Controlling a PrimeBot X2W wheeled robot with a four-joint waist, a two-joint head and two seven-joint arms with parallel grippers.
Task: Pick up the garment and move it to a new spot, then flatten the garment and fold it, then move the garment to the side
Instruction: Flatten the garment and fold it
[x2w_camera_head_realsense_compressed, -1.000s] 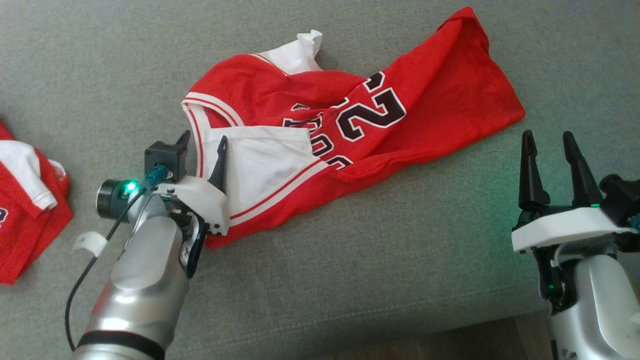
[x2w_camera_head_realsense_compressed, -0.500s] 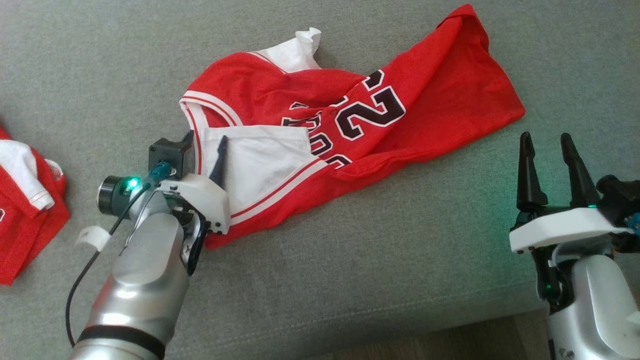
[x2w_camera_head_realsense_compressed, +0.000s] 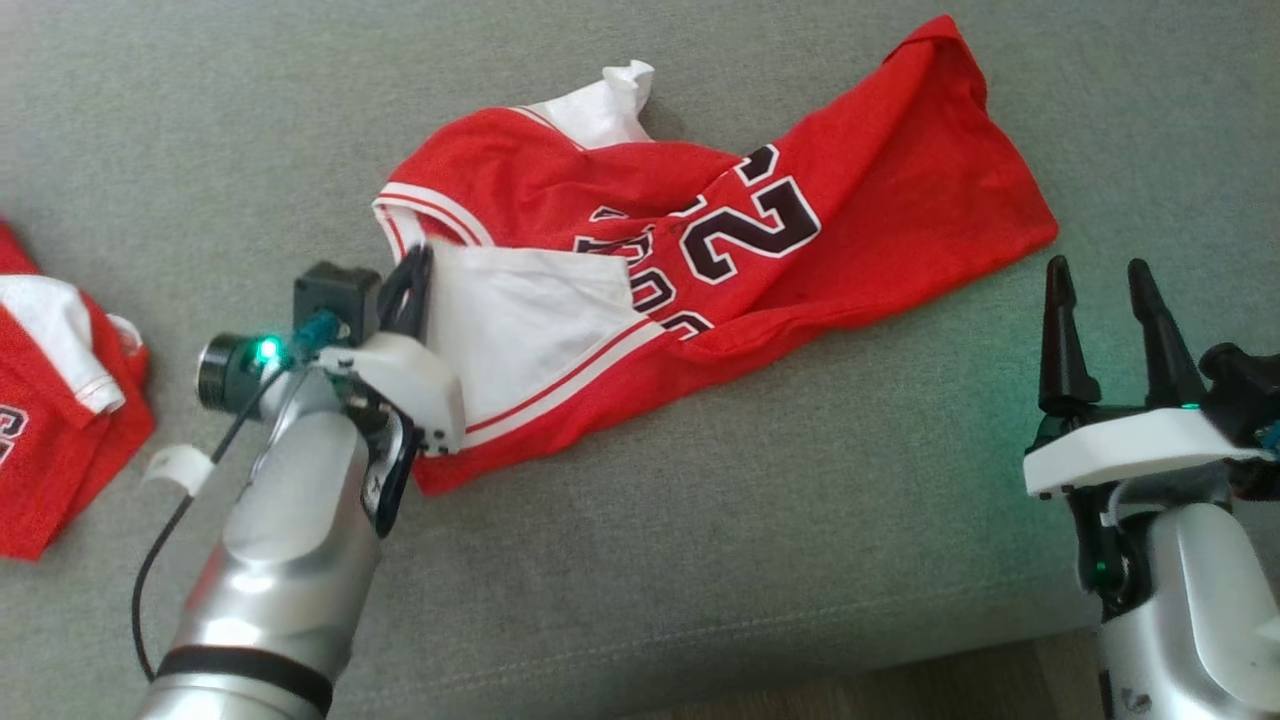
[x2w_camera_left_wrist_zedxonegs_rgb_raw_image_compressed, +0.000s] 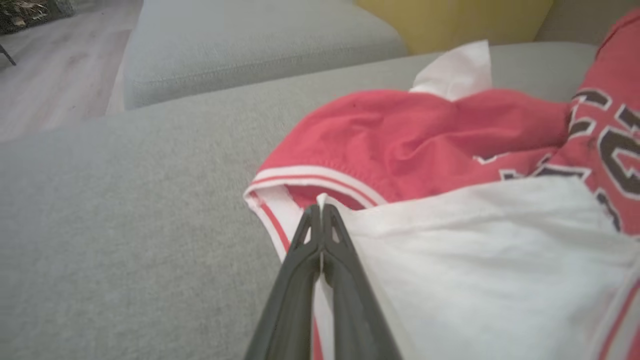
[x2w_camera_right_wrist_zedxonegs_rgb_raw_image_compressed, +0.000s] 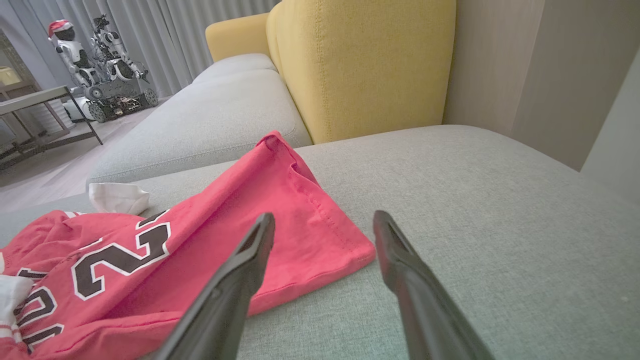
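The garment (x2w_camera_head_realsense_compressed: 860, 190) is a red basketball jersey with dark numbers and white trim, lying crumpled across the grey couch seat (x2w_camera_head_realsense_compressed: 700, 520). My left gripper (x2w_camera_head_realsense_compressed: 420, 258) is shut on the garment's white edge near the striped armhole; in the left wrist view the gripper (x2w_camera_left_wrist_zedxonegs_rgb_raw_image_compressed: 320, 210) pinches white cloth (x2w_camera_left_wrist_zedxonegs_rgb_raw_image_compressed: 480, 260) between its closed fingers. My right gripper (x2w_camera_head_realsense_compressed: 1095, 272) stands open at the lower right, just off the garment's red hem corner (x2w_camera_right_wrist_zedxonegs_rgb_raw_image_compressed: 320, 240), with nothing between its fingers (x2w_camera_right_wrist_zedxonegs_rgb_raw_image_compressed: 250, 260).
A second red and white garment (x2w_camera_head_realsense_compressed: 60, 400) lies at the left edge of the couch seat. A yellow cushion (x2w_camera_right_wrist_zedxonegs_rgb_raw_image_compressed: 360, 65) and another grey seat (x2w_camera_right_wrist_zedxonegs_rgb_raw_image_compressed: 210, 120) stand behind. The wooden floor (x2w_camera_head_realsense_compressed: 900, 690) shows past the seat's front edge.
My left gripper has gone from open to shut, closing its fingers on the garment's white edge. The right gripper has stayed open and still.
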